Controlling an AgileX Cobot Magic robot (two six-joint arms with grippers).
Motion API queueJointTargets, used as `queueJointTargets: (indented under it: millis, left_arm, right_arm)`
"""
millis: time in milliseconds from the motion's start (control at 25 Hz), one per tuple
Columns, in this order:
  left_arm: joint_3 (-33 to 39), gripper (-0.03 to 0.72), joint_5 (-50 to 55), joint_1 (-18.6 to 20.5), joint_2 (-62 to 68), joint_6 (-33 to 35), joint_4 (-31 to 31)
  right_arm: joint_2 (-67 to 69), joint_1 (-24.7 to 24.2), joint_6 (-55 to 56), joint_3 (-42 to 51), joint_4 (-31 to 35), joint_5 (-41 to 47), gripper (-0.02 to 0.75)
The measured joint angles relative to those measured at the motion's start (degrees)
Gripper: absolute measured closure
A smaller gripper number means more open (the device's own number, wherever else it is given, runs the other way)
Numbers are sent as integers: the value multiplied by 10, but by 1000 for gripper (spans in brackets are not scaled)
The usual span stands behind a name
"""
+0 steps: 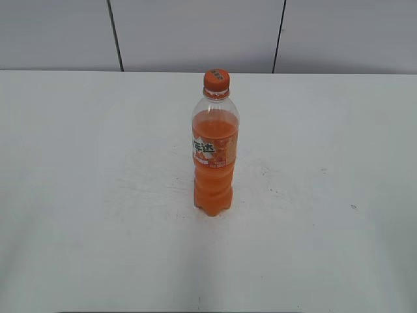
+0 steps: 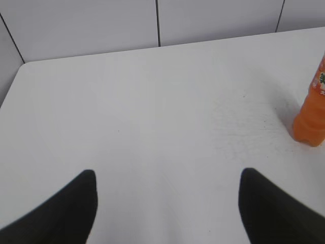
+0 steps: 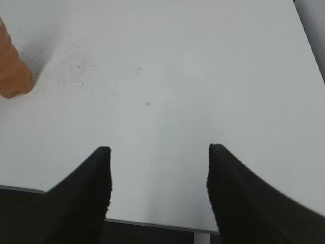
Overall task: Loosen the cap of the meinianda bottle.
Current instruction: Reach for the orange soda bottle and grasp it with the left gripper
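The meinianda bottle [image 1: 215, 160] stands upright at the middle of the white table [image 1: 78, 195], with orange drink and an orange label. Its orange cap [image 1: 216, 79] sits on the neck, with a small dark mark on top. Neither gripper shows in the exterior view. In the left wrist view my left gripper [image 2: 167, 175] is open and empty over bare table, and the bottle's lower part [image 2: 311, 114] is at the right edge. In the right wrist view my right gripper [image 3: 158, 150] is open and empty near the table's front edge, with the bottle's base [image 3: 11, 71] at the far left.
A grey panelled wall [image 1: 195, 32] rises behind the table's far edge. The table's front edge [image 3: 152, 224] shows under the right gripper, and its far left corner [image 2: 23, 66] shows in the left wrist view.
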Motion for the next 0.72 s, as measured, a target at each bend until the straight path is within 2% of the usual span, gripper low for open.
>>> queueJointTargets:
  millis: [720]
  left_arm:
    - [0,167,0,0,0,0,0]
  right_arm:
    - [0,0,0,0,0,0,287]
